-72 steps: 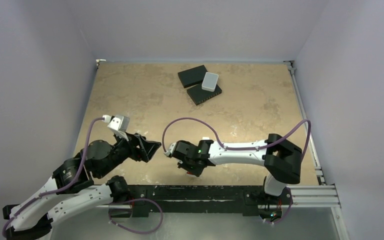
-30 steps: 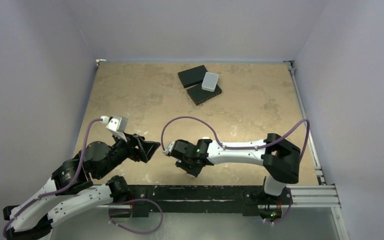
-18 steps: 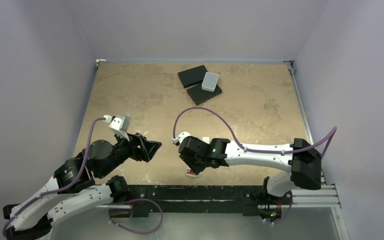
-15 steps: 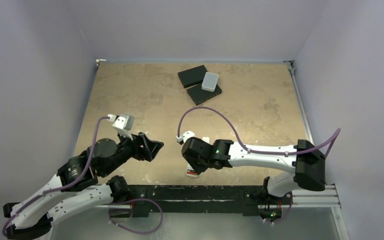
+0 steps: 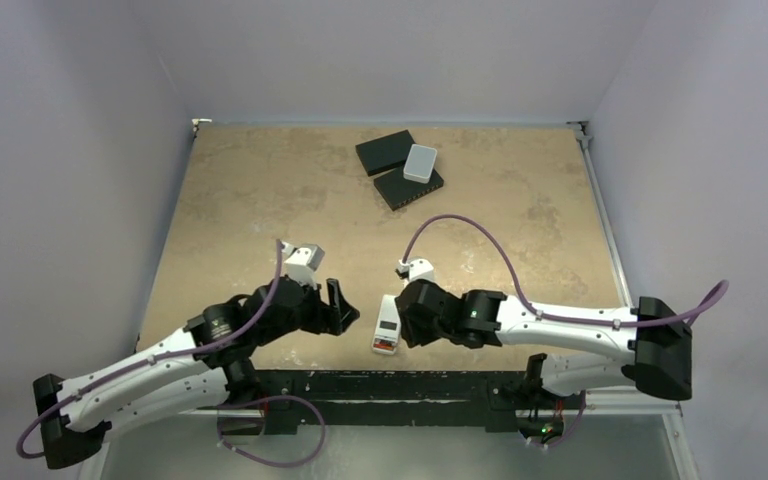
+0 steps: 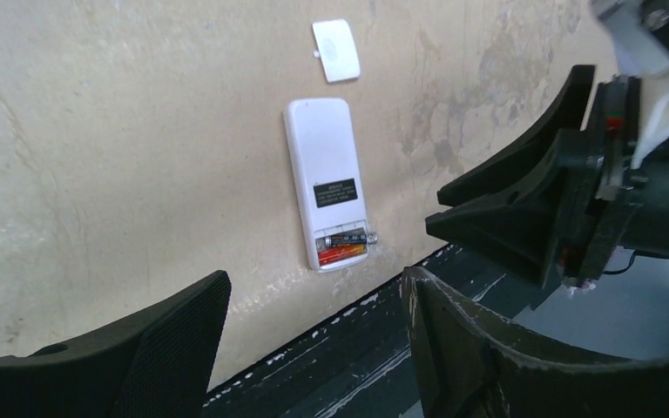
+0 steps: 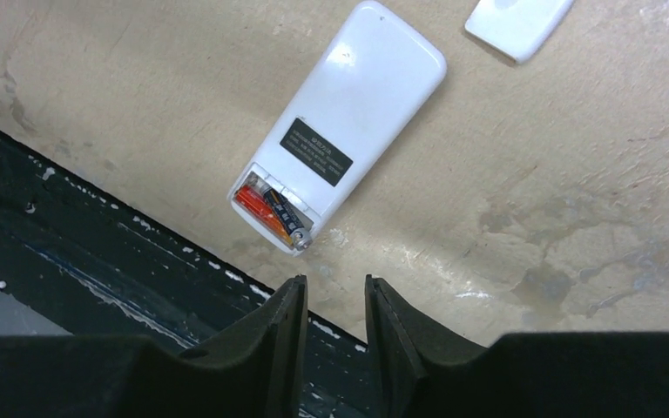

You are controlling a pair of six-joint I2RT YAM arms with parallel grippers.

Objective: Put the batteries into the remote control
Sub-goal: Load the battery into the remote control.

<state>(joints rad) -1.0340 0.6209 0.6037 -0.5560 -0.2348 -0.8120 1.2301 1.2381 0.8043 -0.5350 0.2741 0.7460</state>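
At the near edge of the table (image 5: pixel 260 190), just beyond the black rail (image 5: pixel 430 385), the remote control (image 6: pixel 318 144) lay face down, a smooth white rounded slab with a dark label on its plain back. Its open recess at the rail end held the batteries (image 6: pixel 344 245), two thin cylinders side by side, one dark, one red-orange. A small white cover (image 6: pixel 335 50) lay loose past the remote's far end. The left gripper (image 6: pixel 315 292), black with finely textured pads, gaped wide on nothing. The right gripper (image 7: pixel 335 287) showed a narrow slit between its jaws and held nothing. The tabletop was tan, mottled like stone, scuffed white near the rail. Far back sat two flat black boxes (image 5: pixel 384 151) with a pale grey rounded box (image 5: pixel 420 162) resting on them, under plain lilac walls (image 5: pixel 380 50).
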